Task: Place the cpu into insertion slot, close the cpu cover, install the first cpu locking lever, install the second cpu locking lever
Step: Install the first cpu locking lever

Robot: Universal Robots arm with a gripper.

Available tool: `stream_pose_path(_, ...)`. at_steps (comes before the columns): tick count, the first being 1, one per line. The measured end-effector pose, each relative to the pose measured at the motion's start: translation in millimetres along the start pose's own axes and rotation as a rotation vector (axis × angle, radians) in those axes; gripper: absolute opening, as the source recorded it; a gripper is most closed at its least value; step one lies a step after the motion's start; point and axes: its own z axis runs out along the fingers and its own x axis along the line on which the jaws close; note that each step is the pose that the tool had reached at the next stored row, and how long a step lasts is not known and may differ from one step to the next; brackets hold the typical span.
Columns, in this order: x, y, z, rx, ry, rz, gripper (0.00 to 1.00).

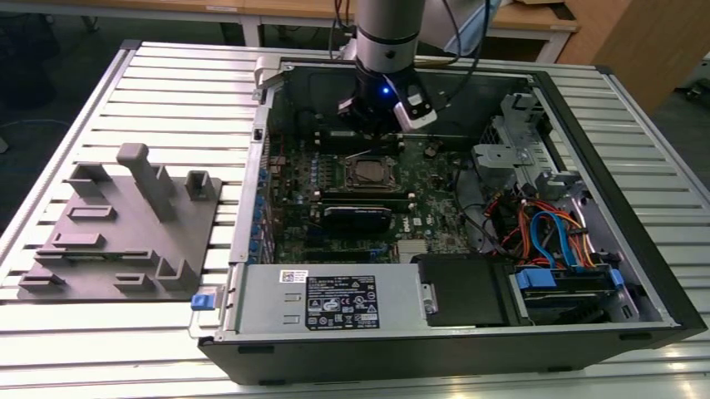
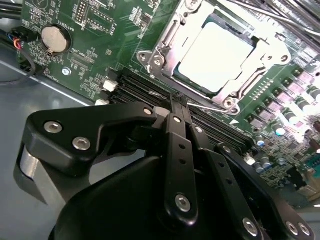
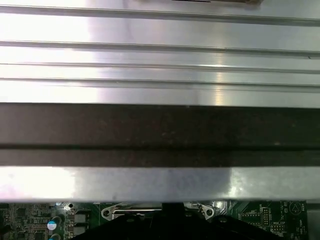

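Pressed together with nothing between them, the gripper's [image 2: 180, 100] black fingers [image 2: 179, 150] come to a single narrow tip, as we see in the second wrist view, poised over the long black memory slots [image 2: 145, 92] just beside the socket. From that tip, the cpu [image 2: 215, 55] lies at about one o'clock in that view, its pale metal top glaring in the light. It sits flat inside the insertion slot [image 2: 176, 75], and the cpu cover [image 2: 262, 50] lies down around it, the chip's top showing through the frame's large window. We cannot tell how the thin locking levers [image 2: 210, 106] along the socket's edges stand. A round coin cell [image 2: 54, 39] sits on the green motherboard [image 2: 100, 30] at about ten o'clock from the fingertip.

In the exterior view we see the arm [image 1: 388, 33] reaching down into the open computer case [image 1: 621, 249], which lies on a slatted metal table [image 1: 166, 91]. The gripper [image 1: 372, 125] hangs just at twelve o'clock of the socket [image 1: 370, 173]. A grey fixture tray [image 1: 116, 224] rests on the table at nine o'clock of the case, well apart from the arm.
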Motion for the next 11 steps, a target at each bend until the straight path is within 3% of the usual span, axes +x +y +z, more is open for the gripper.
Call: stream_pose_path(11, -3.8, -0.7, 10.1, -0.0001, 0.0000, 0.000, 0.10)
